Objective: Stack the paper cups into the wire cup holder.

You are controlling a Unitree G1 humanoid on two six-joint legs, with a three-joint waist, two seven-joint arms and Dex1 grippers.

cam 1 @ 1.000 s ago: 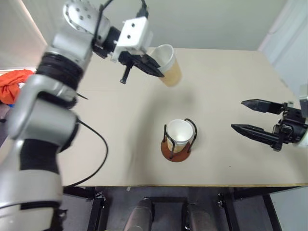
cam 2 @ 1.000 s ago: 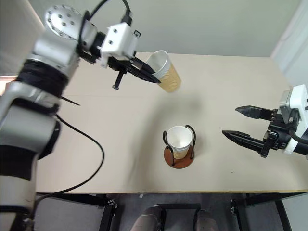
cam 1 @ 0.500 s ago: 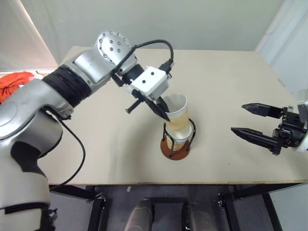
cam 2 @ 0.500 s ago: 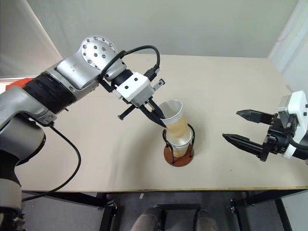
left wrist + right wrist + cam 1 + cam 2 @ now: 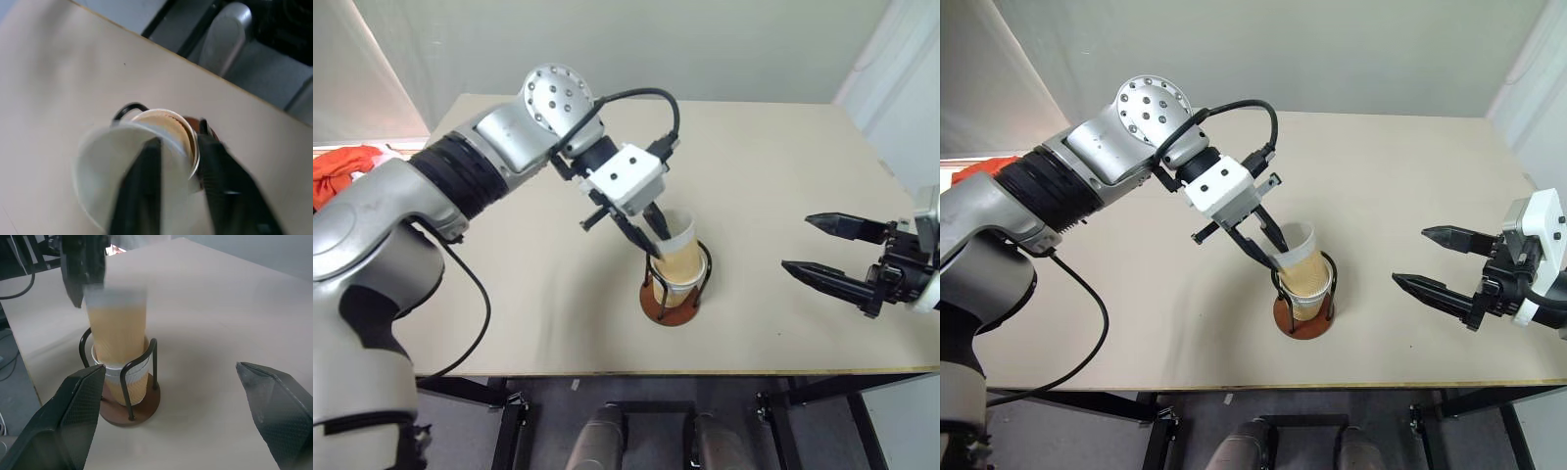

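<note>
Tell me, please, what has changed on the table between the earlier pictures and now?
The left gripper carried a paper cup from above the far table down into the cup already standing in the wire cup holder. One finger is inside its rim. The right gripper stayed open at the side.

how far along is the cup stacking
Done: one paper cup sits in the wire cup holder. In hand: the left gripper has a second cup pushed partway into it, one finger inside the rim. Left: seating and releasing it. The right gripper waits open.
</note>
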